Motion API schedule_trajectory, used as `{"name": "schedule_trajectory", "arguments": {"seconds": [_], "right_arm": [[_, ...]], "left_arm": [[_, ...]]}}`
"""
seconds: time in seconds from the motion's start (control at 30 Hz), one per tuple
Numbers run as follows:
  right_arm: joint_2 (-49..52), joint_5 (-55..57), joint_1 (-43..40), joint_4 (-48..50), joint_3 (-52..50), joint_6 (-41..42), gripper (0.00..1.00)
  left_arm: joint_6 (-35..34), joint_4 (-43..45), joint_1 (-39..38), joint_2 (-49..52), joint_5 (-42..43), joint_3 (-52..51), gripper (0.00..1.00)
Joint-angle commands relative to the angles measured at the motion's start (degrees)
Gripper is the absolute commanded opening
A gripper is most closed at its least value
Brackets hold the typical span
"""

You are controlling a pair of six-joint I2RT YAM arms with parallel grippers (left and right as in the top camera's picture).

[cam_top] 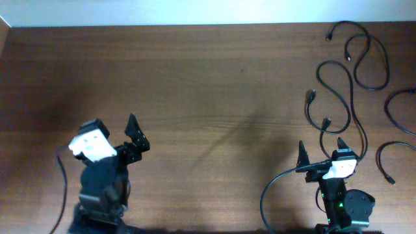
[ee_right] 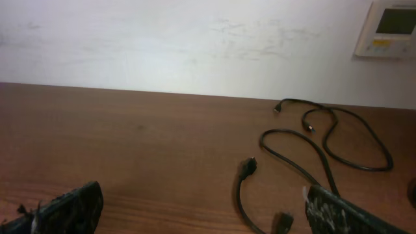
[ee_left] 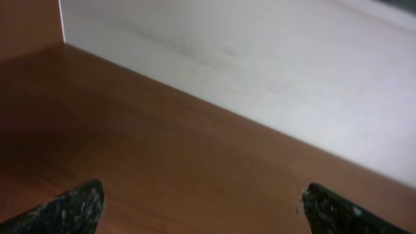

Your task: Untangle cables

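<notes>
Cables (cam_top: pixel 338 97) lie wholly on the right side of the table (cam_top: pixel 195 84), so the right gripper (cam_top: pixel 328 153) is plainly the nearer of the two; the left gripper (cam_top: pixel 133 133) sits far across bare wood with nothing of the task near it

Nearest first: the right gripper's jaws stand wide and empty, one fingertip (ee_right: pixel 338 211) low in the right wrist view, and just beyond it a cord runs away from the hand, its dark plug end (ee_right: pixel 247 167) on the wood a little left of that finger. From overhead this nearest cord snakes in an S from beside the gripper up toward the far edge, long axis roughly front to back. Further out a second cord (cam_top: pixel 364 55) loops near the far right corner, and more curves (cam_top: pixel 400 110) lie at the right edge, partly cut off by the frame

As I judge it, they look already separate (loose open curves, no knot that I can make out), though whether any strands cross near the gripper is too fine to tell. All are thin, black and limp. The left gripper is likewise spread wide and holds nothing, its fingertips (ee_left: pixel 71 208) over bare table
</notes>
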Motion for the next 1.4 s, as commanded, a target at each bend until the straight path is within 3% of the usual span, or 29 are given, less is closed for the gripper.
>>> {"name": "schedule_trajectory", "arguments": {"seconds": [0.0,0.2,0.33,0.67,0.87,0.97,1.1,1.37], "right_arm": [[-0.42,-0.5,-0.22,-0.37,-0.28,0.28,0.98],[-0.42,-0.5,-0.22,-0.37,-0.28,0.28,0.99],[-0.42,-0.5,-0.22,-0.37,-0.28,0.28,0.98],[-0.42,-0.5,-0.22,-0.37,-0.28,0.28,0.98],[-0.42,-0.5,-0.22,-0.37,-0.28,0.28,0.98],[-0.42,-0.5,-0.22,-0.37,-0.28,0.28,0.98],[-0.42,-0.5,-0.22,-0.37,-0.28,0.28,0.98],[-0.42,-0.5,-0.22,-0.37,-0.28,0.28,0.99]], "left_arm": [[-5.01,6.93,0.85,-5.81,-1.42,-10.93,0.99],[-5.01,19.74,3.32,-9.6,-1.4,-24.44,0.99],[-4.98,23.19,4.81,-11.41,-1.42,-29.29,0.99],[-0.04,14.01,8.96,-18.67,0.35,-31.87,0.99],[10.88,13.79,12.52,-22.18,10.56,-31.82,0.99],[22.1,12.55,12.55,-22.64,21.7,-31.82,0.99],[31.32,13.07,12.41,-22.69,28.96,-31.82,0.99],[31.69,13.05,12.41,-22.69,28.63,-31.82,0.99]]}}
